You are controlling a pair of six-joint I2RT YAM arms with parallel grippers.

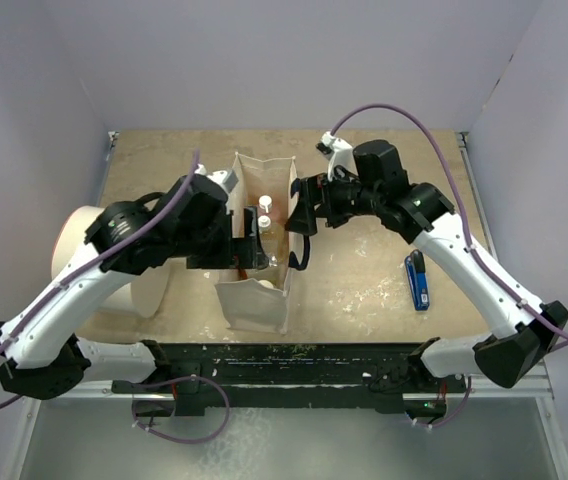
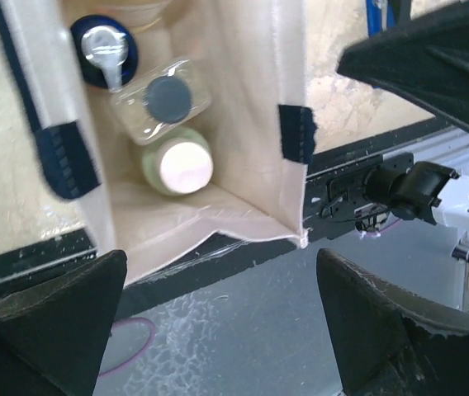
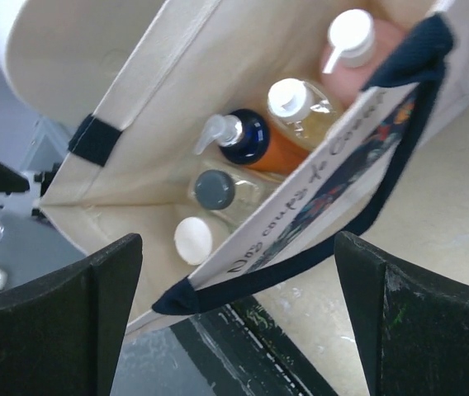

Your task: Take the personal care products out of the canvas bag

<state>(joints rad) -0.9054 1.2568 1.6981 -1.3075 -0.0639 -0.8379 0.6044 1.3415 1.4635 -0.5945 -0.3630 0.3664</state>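
Top view. The canvas bag stands upright mid-table with its mouth open, between the two arms. The personal care products are inside it; a couple of white caps and the yellowish and pink bottles under them show from here. The left gripper is at the bag's left rim and the right gripper at its right rim. A white cylinder is at the left, partly under the left arm. A blue-and-black tool lies on the table, well apart from the bag.

Left wrist. It looks down into the bag. The jaws are spread wide, with nothing between them. In a row sit the orange-and-dark-blue pump bottle, the black-capped bottle and the olive-green bottle.

Right wrist. The jaws are spread wide here too, gripping nothing; the bag's printed side and dark strap lie below them. All five bottles are in the bag: the pink pump bottle and the yellowish white-capped bottle, then the other three.
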